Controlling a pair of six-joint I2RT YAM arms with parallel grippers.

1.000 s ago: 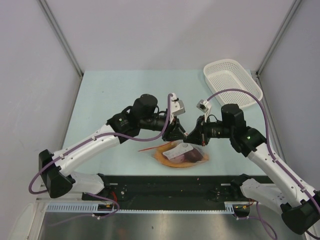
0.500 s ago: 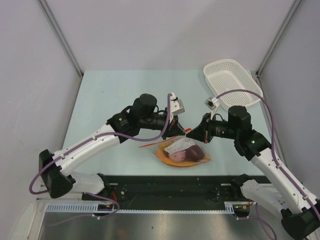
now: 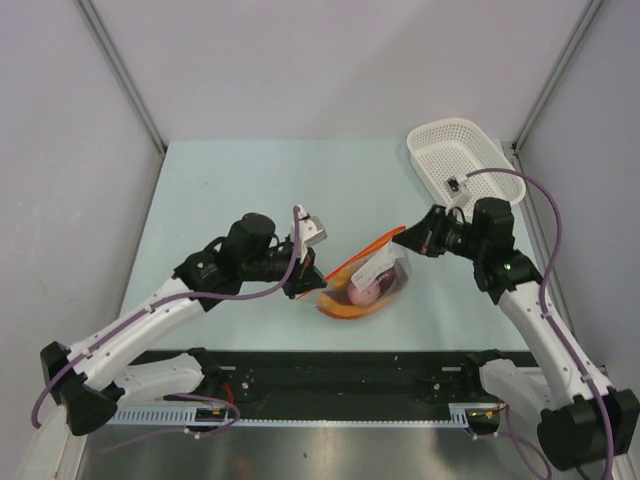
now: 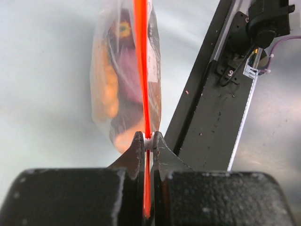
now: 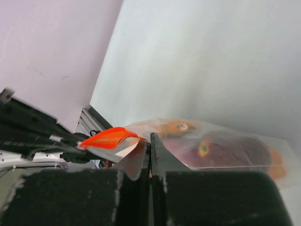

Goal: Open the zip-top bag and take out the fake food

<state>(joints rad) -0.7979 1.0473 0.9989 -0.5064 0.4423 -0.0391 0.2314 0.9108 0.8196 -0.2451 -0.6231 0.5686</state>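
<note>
Bag [image 3: 375, 280] stretched between tools over surface [image 3: 230, 180]. Left tool [image 4: 148, 137] clamped on zip [image 4: 141, 56] end; right tool [image 5: 150, 141] pinching opposite bag corner. Food [image 3: 360, 293] inside; opening extent unclear, removal not yet done.

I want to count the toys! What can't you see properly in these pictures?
Toy food: number unclear in every view; crinkly bag blurs overlapping pieces.
Zip strip: open or closed unclear; left wrist view shows it edge-on.
Slider: mostly hidden inside left gripper, left wrist view.
</note>
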